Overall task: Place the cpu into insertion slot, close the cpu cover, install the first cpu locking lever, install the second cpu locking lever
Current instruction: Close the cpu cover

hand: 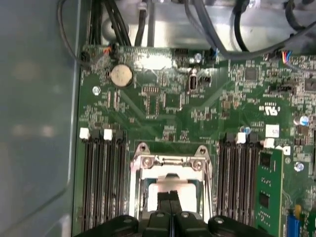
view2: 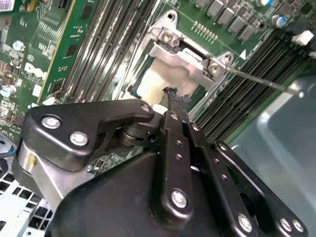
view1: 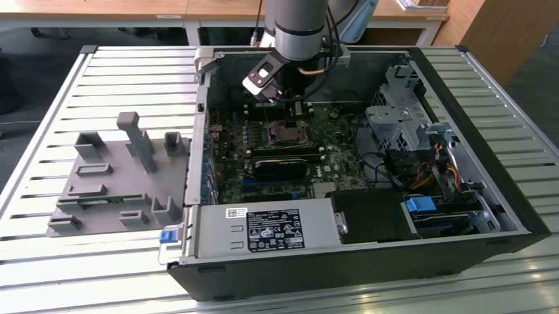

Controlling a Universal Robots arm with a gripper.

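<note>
Your case takes the centre and the exterior view's right. The arm enters at top centre and ends over the board inside the case.

In both wrist views the cover looks to lie flat on the socket. The cpu shows pale through the cover's window. I judge placing done and the cover closed or nearly so, which puts you at the lever stage.

One lever, a thin rod, sticks out sideways from the cover's corner and seems unlatched. The gripper has its fingers pressed together, holding nothing you can see, with its tip just over the window.

Working that rod would call for a fine, well-aimed push, since it is slim and easy to slip off.

The gripper's body hides the socket's near half. You cannot tell the other lever's state, nor whether the tip touches the cpu.
</note>
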